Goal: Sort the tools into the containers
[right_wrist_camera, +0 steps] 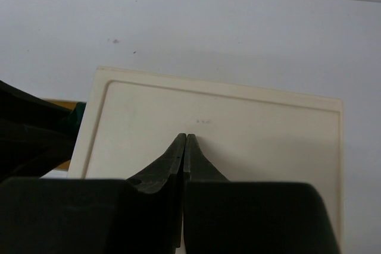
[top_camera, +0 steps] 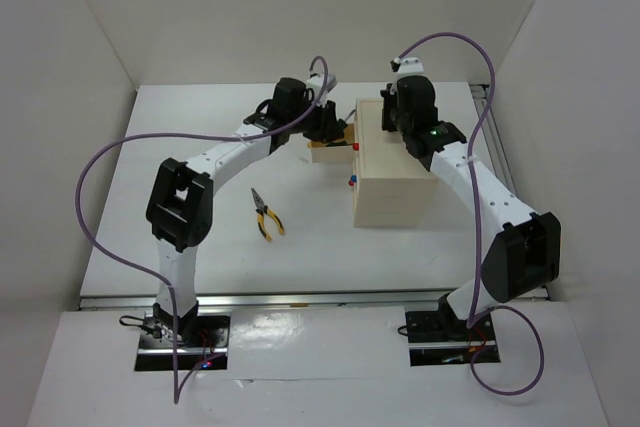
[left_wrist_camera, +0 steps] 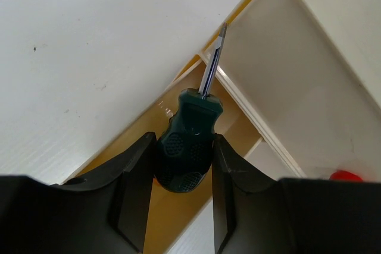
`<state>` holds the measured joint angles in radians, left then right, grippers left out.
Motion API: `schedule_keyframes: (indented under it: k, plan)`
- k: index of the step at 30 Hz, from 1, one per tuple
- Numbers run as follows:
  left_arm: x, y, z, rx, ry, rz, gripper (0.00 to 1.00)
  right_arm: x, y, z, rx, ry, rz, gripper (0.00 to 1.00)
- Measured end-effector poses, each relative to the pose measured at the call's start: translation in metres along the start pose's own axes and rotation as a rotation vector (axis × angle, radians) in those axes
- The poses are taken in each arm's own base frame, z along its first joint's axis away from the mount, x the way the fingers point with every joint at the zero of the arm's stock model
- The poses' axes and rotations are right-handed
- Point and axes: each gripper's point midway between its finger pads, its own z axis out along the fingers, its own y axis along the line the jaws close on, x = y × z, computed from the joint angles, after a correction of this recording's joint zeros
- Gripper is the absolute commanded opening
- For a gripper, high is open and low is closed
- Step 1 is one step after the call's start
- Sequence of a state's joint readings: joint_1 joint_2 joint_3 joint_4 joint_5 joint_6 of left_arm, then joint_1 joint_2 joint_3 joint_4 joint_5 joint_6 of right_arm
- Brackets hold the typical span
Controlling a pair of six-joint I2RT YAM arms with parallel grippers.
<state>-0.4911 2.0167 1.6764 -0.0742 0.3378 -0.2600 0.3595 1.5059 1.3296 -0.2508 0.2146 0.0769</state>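
My left gripper is shut on the dark green handle of a screwdriver, whose metal shaft points away over an open pale wooden drawer. From above, the left gripper hangs over this drawer, which is pulled out from the left side of the beige box. My right gripper is shut with nothing in it, its tips at the box's flat top. Yellow-black pliers lie on the table in front of the left arm.
A red knob shows at the lower right of the left wrist view. Small red and blue knobs mark the box's left face. White walls enclose the table on three sides, and purple cables loop over both arms.
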Motion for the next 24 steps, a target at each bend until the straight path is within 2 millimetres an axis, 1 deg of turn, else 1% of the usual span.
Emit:
schedule_keyframes:
  k: [1,2,3,4,5,6,8,11,14,16,18,20,21,22,23,24]
  plan:
    - [0.0,0.0,0.0,-0.003,-0.001,0.001,0.12,0.0,0.0,0.0,0.001,0.0,0.0,0.0]
    - [0.0,-0.001,0.001,-0.007,-0.001,0.002,0.29,0.0,0.0,0.0,0.002,0.0,0.0,0.0]
    - [0.001,0.001,0.001,-0.015,-0.002,0.002,0.55,0.0,0.0,0.001,0.003,0.0,0.0,0.0]
    - [0.002,0.002,0.002,-0.025,-0.003,0.004,0.62,0.0,0.0,0.001,0.003,-0.001,-0.001,0.0]
    - [0.003,0.004,0.003,-0.036,-0.008,0.007,0.66,0.0,0.0,0.001,0.004,-0.002,0.0,0.0]
    - [0.004,0.005,0.004,-0.046,-0.012,0.01,0.68,0.0,0.0,0.001,0.003,-0.003,-0.001,0.0]
    - [0.004,0.004,0.003,-0.058,-0.028,0.017,0.69,0.0,0.0,0.001,0.004,-0.004,0.0,0.0]
    - [0.002,0.0,-0.006,-0.08,-0.047,0.021,0.7,-0.001,0.0,0.001,0.004,-0.004,0.0,0.0]
    - [-0.009,-0.005,-0.025,-0.113,-0.098,0.027,0.7,-0.001,0.001,0.002,0.004,-0.005,0.0,0.0]
    - [-0.027,-0.003,-0.048,-0.179,-0.174,0.018,0.7,-0.001,0.001,0.002,0.003,-0.006,0.001,0.0]
    - [-0.045,0.004,-0.076,-0.272,-0.255,-0.007,0.69,-0.001,0.001,0.002,0.003,-0.006,0.0,0.0]
    - [-0.065,0.016,-0.107,-0.406,-0.342,-0.054,0.54,-0.001,0.001,0.002,0.003,-0.006,0.001,0.0]
    - [-0.071,0.023,-0.118,-0.464,-0.375,-0.086,0.45,-0.001,0.001,0.002,0.003,-0.006,0.001,0.0]
    - [-0.075,0.031,-0.128,-0.529,-0.403,-0.123,0.33,-0.001,0.001,0.002,0.003,-0.006,0.001,0.0]
    - [-0.076,0.04,-0.134,-0.591,-0.418,-0.155,0.13,-0.001,0.001,0.002,0.003,-0.006,0.001,0.0]
    - [-0.072,0.05,-0.136,-0.651,-0.413,-0.184,0.05,-0.001,0.001,0.002,0.003,-0.006,0.001,0.0]
